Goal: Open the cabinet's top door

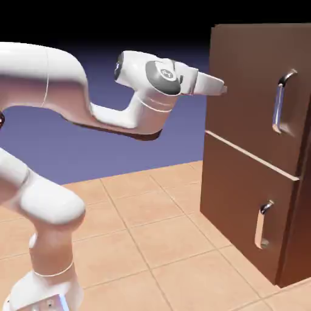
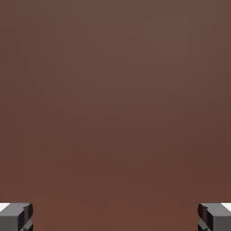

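The dark-brown cabinet (image 1: 304, 206) stands at the exterior view's right. Its top door (image 1: 246, 73) lies flush and closed, with a long curved silver handle (image 1: 281, 103) near its right edge. My gripper (image 1: 223, 88) points at the door's left part, far from the handle, with its tips at or just short of the wood. In the hand view brown wood (image 2: 115, 99) fills the picture. My gripper (image 2: 115, 217) is open, the two grey fingertips (image 2: 16, 215) wide apart with nothing between them.
Below the top door sits the shorter lower door (image 1: 234, 194) with a small silver handle (image 1: 263, 225), also closed. The tiled floor (image 1: 152, 243) stretches between the robot's base and the cabinet.
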